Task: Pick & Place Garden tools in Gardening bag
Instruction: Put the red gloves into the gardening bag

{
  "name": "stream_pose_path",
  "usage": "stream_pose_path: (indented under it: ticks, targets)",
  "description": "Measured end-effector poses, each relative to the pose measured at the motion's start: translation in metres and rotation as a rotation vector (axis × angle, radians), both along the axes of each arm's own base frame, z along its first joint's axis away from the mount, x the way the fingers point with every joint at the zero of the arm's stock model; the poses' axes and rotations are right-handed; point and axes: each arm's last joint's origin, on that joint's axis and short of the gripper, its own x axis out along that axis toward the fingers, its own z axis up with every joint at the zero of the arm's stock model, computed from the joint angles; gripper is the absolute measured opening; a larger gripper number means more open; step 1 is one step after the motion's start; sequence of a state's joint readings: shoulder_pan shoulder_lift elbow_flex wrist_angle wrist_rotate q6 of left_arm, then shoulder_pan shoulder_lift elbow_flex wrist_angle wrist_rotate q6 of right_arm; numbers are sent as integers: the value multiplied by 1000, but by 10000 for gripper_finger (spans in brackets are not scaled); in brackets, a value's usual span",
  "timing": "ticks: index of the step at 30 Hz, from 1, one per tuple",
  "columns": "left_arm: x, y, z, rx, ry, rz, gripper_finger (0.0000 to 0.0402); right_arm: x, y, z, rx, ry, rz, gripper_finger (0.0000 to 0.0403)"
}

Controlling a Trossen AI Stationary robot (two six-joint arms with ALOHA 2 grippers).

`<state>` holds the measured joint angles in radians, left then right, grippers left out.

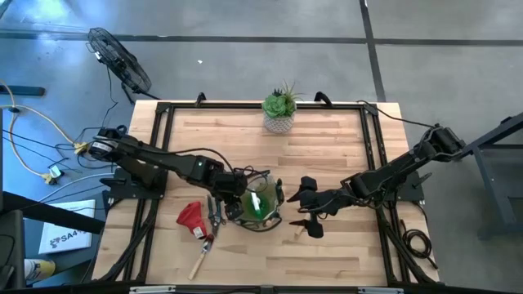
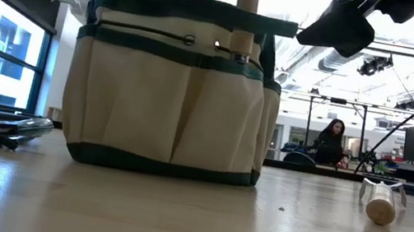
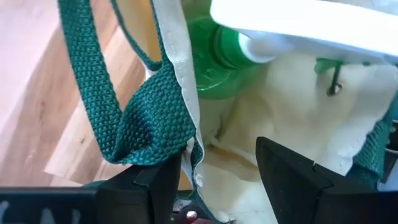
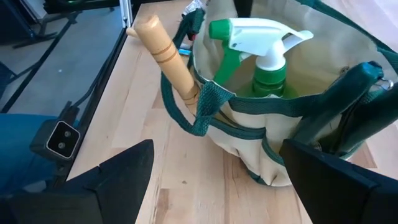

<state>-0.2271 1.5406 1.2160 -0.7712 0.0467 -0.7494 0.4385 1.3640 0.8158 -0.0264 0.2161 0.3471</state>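
On the left of the desk lie a red glove, dark pruners and a wooden-handled tool, just left of the gardening bag. The left pincer sits at the bag's left rim, its fingers apart with the bag's wall and a green loop handle between them, and inside the bag stand the green spray bottle and another wooden-handled tool leaning at the rim. To the right, the right pincer hovers just beside the bag with its fingers wide apart and holding nothing, while a small wooden-handled fork lies on the desk near it, and the succulent in a white pot stands at the far edge.
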Motion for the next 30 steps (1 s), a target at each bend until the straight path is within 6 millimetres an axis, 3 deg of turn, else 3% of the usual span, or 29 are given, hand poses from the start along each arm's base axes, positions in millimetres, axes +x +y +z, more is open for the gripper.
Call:
stream_pose_path:
  ticks: [6,30]
  targets:
    - [0,0,0,61,-21,-62,203,0,0,0,4,2,5,345]
    - [-3,-2,-1,211,-25,32,203,0,0,-1,17,17,-7,345]
